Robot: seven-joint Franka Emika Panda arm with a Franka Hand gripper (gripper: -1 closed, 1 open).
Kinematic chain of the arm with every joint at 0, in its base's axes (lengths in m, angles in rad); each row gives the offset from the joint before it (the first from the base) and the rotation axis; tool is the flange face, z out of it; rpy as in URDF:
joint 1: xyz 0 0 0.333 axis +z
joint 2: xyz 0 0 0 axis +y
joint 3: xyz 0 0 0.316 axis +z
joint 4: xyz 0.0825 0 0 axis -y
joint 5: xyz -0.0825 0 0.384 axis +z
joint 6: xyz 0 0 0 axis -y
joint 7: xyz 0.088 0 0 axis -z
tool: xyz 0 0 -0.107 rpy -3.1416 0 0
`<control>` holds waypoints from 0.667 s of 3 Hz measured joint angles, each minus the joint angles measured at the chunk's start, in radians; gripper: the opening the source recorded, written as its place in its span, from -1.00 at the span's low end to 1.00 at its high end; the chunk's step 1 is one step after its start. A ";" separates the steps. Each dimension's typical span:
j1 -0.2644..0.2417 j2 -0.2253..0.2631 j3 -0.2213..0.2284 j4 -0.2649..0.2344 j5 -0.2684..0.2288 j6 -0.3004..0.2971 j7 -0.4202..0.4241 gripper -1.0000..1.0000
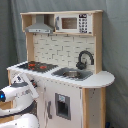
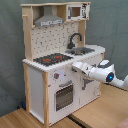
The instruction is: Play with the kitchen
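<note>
Toy kitchen (image 2: 55, 75) stands upright on the wooden tabletop (image 2: 30, 120), front panel facing the arm. Gripper (image 2: 76, 66) sits level at the front, just beside the oven door (image 2: 64, 95) (likely lining up on a knob). Jaws: cannot tell.

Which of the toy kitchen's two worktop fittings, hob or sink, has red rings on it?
The hob: black with red rings, at the kitchen's oven end. The sink is plain grey.
</note>
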 joint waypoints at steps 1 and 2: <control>0.001 0.000 0.001 0.000 0.000 -0.004 -0.103 -1.00; 0.003 0.000 0.002 0.001 0.000 -0.011 -0.222 -1.00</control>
